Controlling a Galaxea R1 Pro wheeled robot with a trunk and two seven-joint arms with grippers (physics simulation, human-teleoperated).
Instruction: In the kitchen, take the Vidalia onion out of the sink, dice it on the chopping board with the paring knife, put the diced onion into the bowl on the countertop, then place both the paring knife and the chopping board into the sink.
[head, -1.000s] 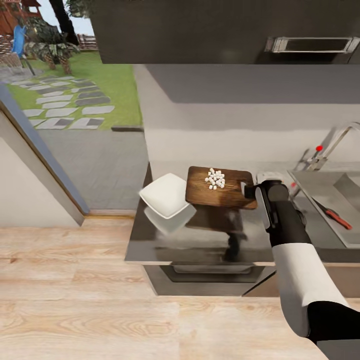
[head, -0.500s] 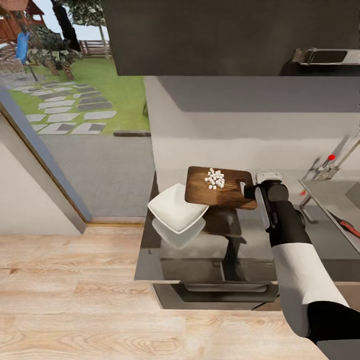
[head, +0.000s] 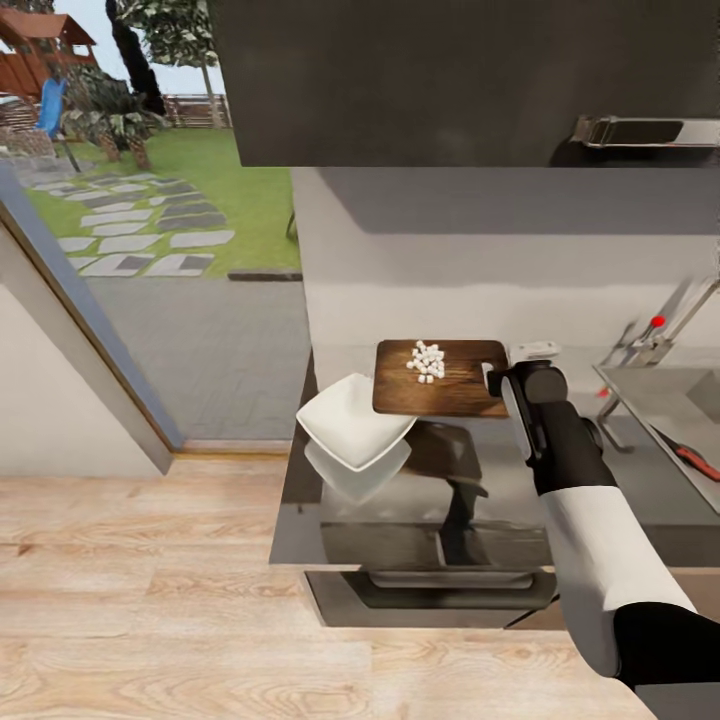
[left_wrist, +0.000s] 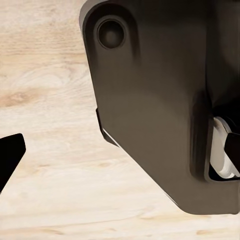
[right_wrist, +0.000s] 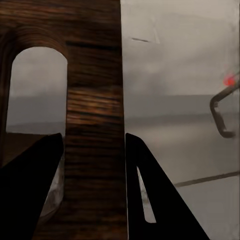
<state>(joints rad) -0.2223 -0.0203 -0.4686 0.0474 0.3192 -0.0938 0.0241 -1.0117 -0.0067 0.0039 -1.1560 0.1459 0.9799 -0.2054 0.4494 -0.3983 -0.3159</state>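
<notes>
My right claw grips the chopping board by its handle end, level above the tabletop, diced onion aboard, long axis running left toward the bowl below its far edge.

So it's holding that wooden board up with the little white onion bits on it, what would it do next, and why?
Probably tilt the chopping board down toward the bowl. The right gripper clamps the board's handle end, the board hangs level above the countertop, and the diced onion lies on it, while the bowl sits just under the board's far edge, empty as far as the head view shows.
</notes>
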